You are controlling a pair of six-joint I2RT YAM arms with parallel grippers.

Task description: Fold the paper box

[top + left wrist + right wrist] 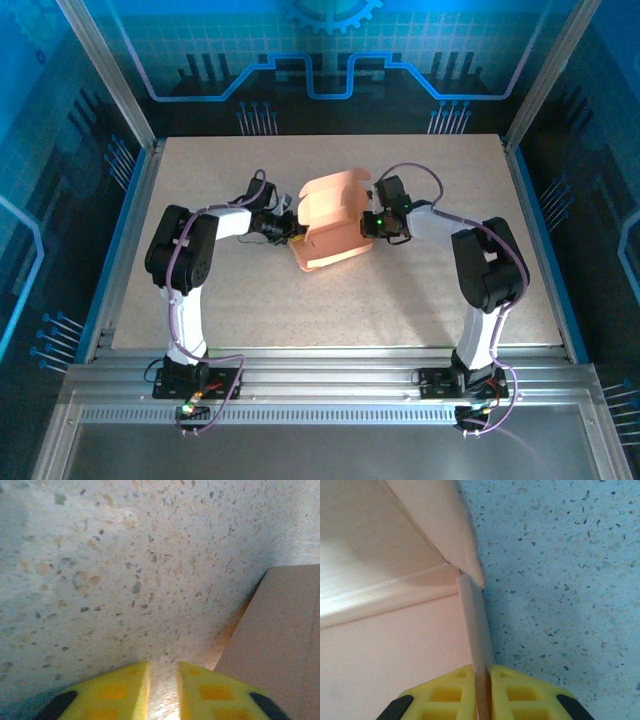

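Observation:
The paper box [331, 228], salmon-pink cardboard, stands partly folded at the table's middle with a rounded flap raised at its back. My right gripper [482, 680] is shut on the thin edge of a side wall of the paper box [395, 640]; it sits at the box's right side [370, 222]. At the box's left side is my left gripper [291, 233]. Its yellow fingers [120, 692] stand slightly open with only the speckled table between them, and a tan panel of the paper box [280, 635] lies just to their right, apart from them.
The speckled table [420, 290] has bare room in front of the box and on both sides. Metal posts [110, 70] and blue enclosure walls ring it, and an aluminium rail [320, 365] runs along the near edge by the arm bases.

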